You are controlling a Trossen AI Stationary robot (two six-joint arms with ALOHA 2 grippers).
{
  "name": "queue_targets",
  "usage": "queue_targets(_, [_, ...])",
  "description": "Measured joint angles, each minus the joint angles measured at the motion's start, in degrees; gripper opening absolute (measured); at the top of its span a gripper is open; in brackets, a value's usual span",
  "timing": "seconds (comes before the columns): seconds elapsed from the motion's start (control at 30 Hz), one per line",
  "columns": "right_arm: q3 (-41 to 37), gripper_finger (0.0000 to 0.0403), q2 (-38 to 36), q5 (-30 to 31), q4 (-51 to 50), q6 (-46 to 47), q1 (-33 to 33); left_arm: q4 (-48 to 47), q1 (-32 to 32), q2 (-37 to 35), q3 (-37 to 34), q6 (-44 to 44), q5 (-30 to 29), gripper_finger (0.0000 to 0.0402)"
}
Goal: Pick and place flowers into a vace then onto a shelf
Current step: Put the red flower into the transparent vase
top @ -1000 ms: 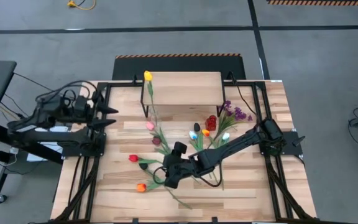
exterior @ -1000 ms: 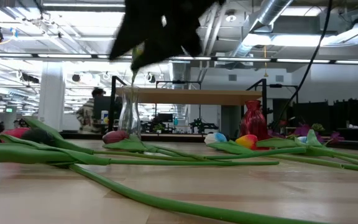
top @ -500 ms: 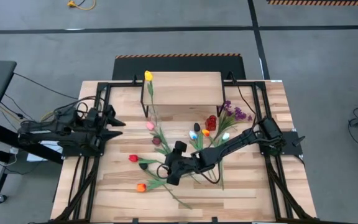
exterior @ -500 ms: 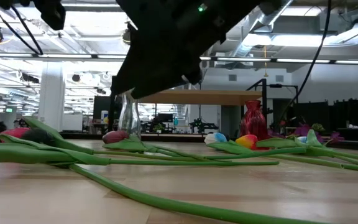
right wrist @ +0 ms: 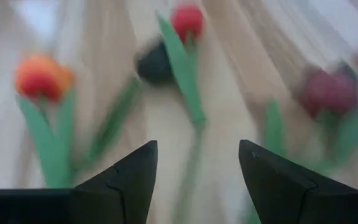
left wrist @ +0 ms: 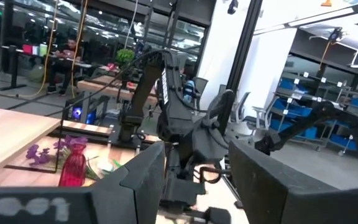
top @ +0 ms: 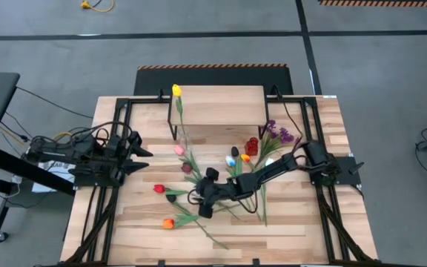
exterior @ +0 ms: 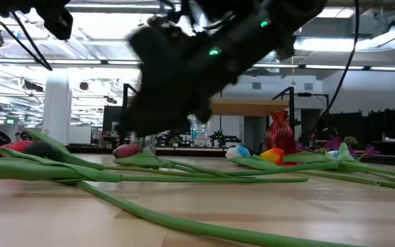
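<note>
two end effectors — right (top: 201, 206) open over tulips (top: 170, 194), left (top: 145, 156) open, one shelf (top: 217, 104)

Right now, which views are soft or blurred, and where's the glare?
Right wrist view: motion-smeared, the orange tulip and red tulip just blobs past the open right gripper. Low view: the near arm is a dark blur, with bright ceiling lights behind. High view: sharp and evenly lit. Left wrist view: mostly clear.

**Around the wood-plank table**

A large light wood-plank tabletop (top: 302, 222) sits in a black metal frame (top: 97, 222) on a grey concrete floor (top: 376, 67). Black tape lines (top: 199, 34) cross that floor. Beyond the far edge lies an orange-and-black hazard strip (top: 210, 66). A yellow cable (top: 98, 6) coils nearby.
</note>
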Motion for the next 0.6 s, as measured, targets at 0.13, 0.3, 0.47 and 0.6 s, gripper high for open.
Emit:
queue_targets(0.13, [0.3,0.0195,3.6,-1.3,0.1,0.1,-0.3,0.2,-1.1,0.0,0.0,0.0,-1.3,0.0169])
queue_targets(0.3, [1.5,0.0178,6.6,-1.2,1.7,0.8,-0.6,-0.2,-1.8,0.5,0.0,0.0,-2.0,0.0169])
queue_targets(0.47, [2.6,0.015,8.6,-0.4,1.6,2.4,-0.6,-0.2,-1.8,0.7,0.0,0.0,-2.4,0.0169])
queue_targets(0.6, [2.6,0.0078,8.6,-0.4,0.1,4.7,-0.7,-0.2,-1.8,0.7,0.0,0.0,-2.4,0.0169])
